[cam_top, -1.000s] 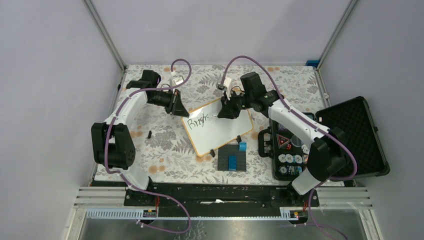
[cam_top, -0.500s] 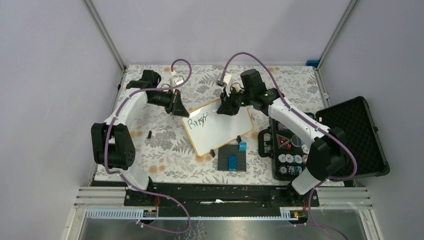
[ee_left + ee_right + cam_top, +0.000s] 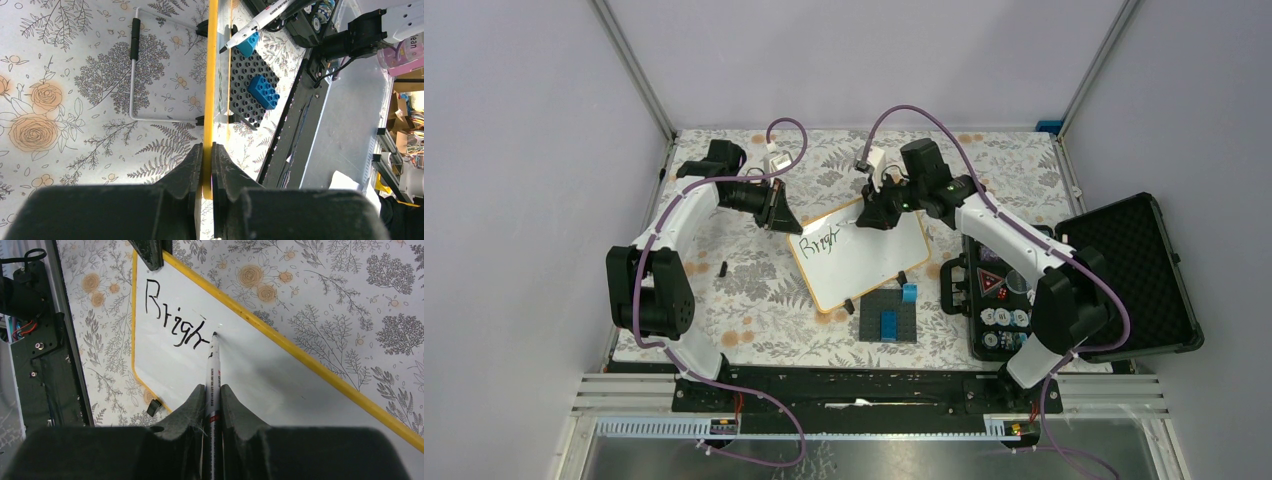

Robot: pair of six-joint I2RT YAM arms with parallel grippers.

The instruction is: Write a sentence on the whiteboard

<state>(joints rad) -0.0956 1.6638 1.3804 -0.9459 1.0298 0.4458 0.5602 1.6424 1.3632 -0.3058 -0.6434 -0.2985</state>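
Overhead, two arms reach across the floral surface (image 3: 744, 290) to one whiteboard (image 3: 874, 265), which lies askew at its middle. The left end effector (image 3: 778, 217) is at the board's far left corner and the right end effector (image 3: 870, 218) is over its far edge; how either one stands is too small to tell from up here. The sentence (image 3: 819, 241) shows as one short dark word near that far left corner. Just beside the near edge lies one dark grey brick plate (image 3: 872, 325) carrying two blue bricks (image 3: 890, 322). To the right is one open black case (image 3: 1124, 270), its tray of chips partly covered by the right arm. One small black piece (image 3: 723, 267) lies alone left of the board. From the left wrist, two fingers are pressed together on the board's yellow frame, which is seen edge-on, so the writing face is hidden. One bent wire loop (image 3: 132, 75) with a black sleeve meets the frame at two black feet, and one marker (image 3: 260, 19), cut off by the top edge, points at the board. From the right wrist, two fingers pinch that marker, its tip touching the white face just past the word. One line only is written, reading "Brigh" plus a last stroke that is hard to make out. The board's right end runs out of the picture.
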